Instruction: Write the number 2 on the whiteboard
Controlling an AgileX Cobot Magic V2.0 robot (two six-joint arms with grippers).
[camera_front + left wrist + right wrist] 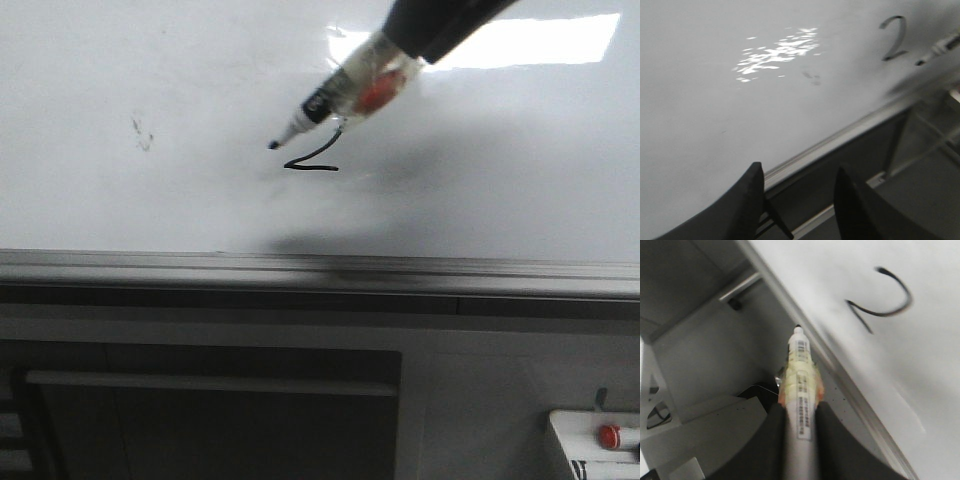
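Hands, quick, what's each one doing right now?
Left hand: open, holding nothing.
Right hand: closed on the marker.

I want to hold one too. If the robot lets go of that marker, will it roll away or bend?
The marker is a round, straight tube, so it would probably roll. It looks stiff, staying straight while clamped between the right gripper's jaws. Its thin body likely weighs little.

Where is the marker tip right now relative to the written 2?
In the front view the marker tip sits just left of the lower half of the number 2 on the whiteboard, apparently lifted off the ink, with the right pincer holding the marker.
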